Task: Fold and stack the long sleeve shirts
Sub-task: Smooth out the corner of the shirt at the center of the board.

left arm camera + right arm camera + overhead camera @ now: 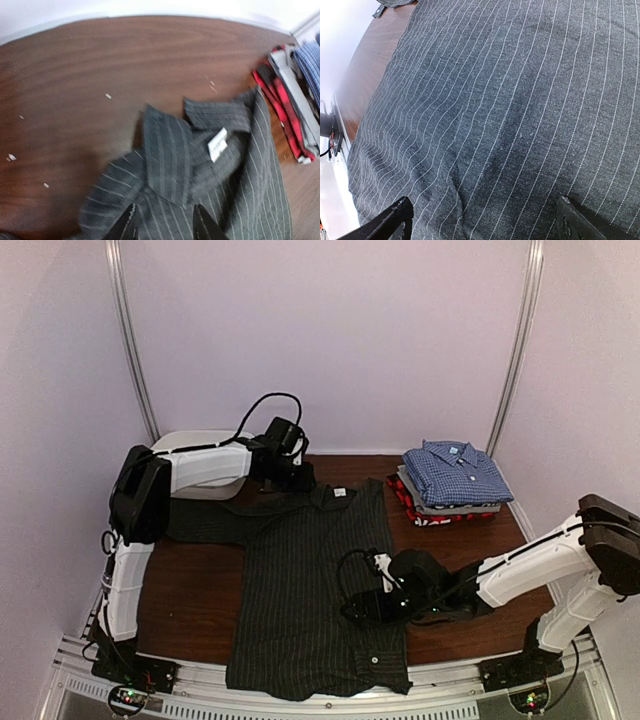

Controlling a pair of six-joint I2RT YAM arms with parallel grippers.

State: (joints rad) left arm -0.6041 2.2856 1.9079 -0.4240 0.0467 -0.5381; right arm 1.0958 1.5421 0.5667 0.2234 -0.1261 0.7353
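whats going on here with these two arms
Two robot arms are working on a black pinstriped shirt spread out on the table. The left tool is down by the collar with its fingers partly apart; whether it grips cloth can't be told. The right tool hangs wide open over the shirt's right side. A folded stack sits at the far right, blue checked shirt on top.

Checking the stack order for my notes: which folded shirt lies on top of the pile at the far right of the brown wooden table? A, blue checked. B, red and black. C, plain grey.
A: the blue checked shirt lies uppermost, over the grey shirt and the red and black shirt.
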